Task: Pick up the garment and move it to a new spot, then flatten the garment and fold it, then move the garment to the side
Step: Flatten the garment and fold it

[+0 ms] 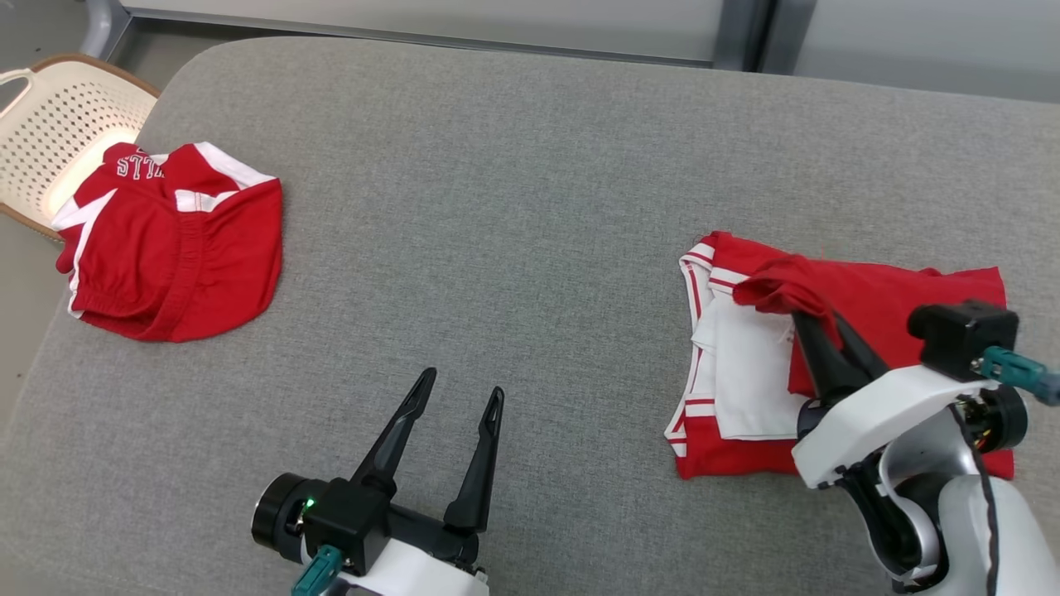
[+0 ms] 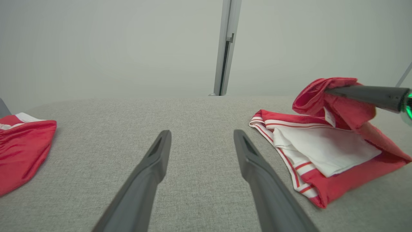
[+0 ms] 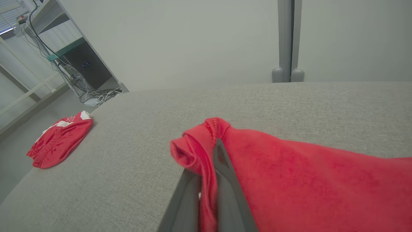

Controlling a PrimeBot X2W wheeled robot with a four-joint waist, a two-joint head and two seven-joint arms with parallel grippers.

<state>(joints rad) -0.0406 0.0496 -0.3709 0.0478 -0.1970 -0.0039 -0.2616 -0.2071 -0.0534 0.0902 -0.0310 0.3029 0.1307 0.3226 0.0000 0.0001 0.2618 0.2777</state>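
A red garment [image 1: 878, 306] with white panels and striped trim lies partly folded on the right of the grey table [image 1: 513, 190]. My right gripper [image 1: 816, 319] is shut on a bunched red edge of it, lifted above the rest; the left wrist view shows that raised fold [image 2: 325, 93] and the white inside [image 2: 325, 148]. In the right wrist view the red cloth [image 3: 289, 170] drapes over my fingers [image 3: 222, 161]. My left gripper [image 1: 460, 389] is open above bare table near the front, left of the garment, its fingers [image 2: 151, 167] apart with nothing between them.
A second red and white garment [image 1: 174, 244] lies folded at the table's left edge, also in the left wrist view [image 2: 22, 145] and right wrist view [image 3: 59, 138]. A cream perforated basket [image 1: 58, 124] sits beyond that corner. A shelf with cables [image 3: 74, 74] stands far left.
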